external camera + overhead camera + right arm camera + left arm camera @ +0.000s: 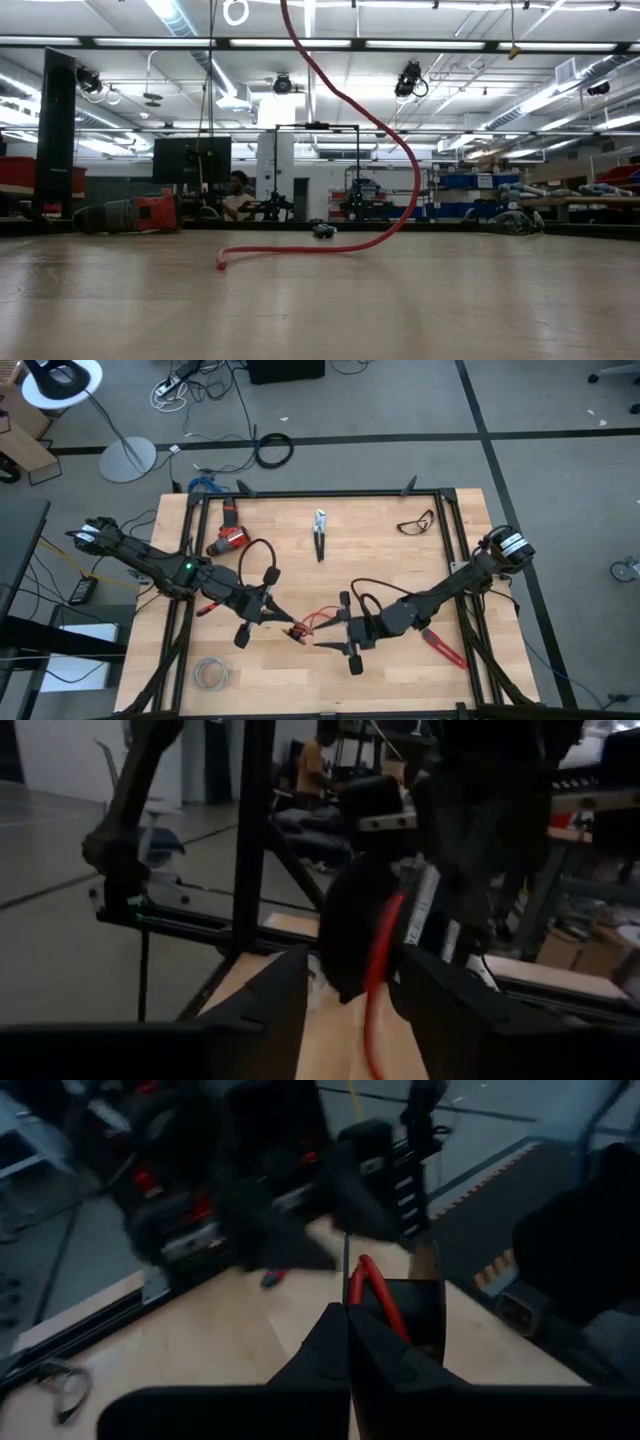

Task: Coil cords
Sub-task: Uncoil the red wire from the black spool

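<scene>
The thin red wire [318, 620] hangs between my two grippers over the middle of the table. In the low view it comes down from above in a curve [413, 180], and its lower stretch and free end [221, 264] lie on the tabletop. My left gripper [292, 630] is shut on the wire [368, 1285]. My right gripper [335, 632] faces it from the right and is open. In the right wrist view its two fingers [290, 990] stand on either side of the wire [376, 990] and of the left gripper's tips, without touching them. My left gripper pinches the red wire between its two shut fingertips [340, 1335]. The wire comes out just past the tips as a short bent stretch [357, 1292]. The fingers come in roughly level from the table's left. The held part is clear of the table and the wire hangs slack below.
A red power tool [228, 538] and a thick black cable [255, 552] lie at the far left. Pliers [319, 532] and safety glasses [415, 522] lie near the far edge. Red-handled pliers [445, 650] lie at the right, and a pale grey wire coil [210, 674] near front left.
</scene>
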Controlling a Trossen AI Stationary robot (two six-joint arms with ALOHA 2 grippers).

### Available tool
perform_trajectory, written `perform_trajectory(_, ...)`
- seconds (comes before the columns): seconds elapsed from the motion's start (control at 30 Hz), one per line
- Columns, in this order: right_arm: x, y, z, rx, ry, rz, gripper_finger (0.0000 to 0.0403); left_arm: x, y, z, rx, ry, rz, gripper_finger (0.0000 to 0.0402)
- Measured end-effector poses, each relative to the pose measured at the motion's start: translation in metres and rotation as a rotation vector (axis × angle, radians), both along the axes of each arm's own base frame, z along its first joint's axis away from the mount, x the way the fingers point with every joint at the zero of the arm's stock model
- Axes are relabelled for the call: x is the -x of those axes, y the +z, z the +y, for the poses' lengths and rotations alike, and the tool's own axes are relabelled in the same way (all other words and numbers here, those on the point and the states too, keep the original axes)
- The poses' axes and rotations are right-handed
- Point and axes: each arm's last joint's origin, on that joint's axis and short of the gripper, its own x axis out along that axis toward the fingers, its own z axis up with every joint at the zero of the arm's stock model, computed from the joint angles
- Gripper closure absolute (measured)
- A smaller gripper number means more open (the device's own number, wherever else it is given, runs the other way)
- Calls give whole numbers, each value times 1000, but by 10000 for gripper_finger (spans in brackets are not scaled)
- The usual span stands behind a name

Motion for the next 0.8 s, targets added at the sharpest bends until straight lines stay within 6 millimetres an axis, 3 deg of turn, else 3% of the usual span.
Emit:
perform_trajectory(0.3,2,3,0,90,-152,-19,321,-1,0,6,-55,208,-14,401)
perform_trajectory(0.53,8,18,11,257,-329,-29,395,-1,-1,9,-87,301,-20,401)
perform_trajectory(0.8,11,10,13,349,-484,85,399,-1,0,10,-99,342,-26,401)
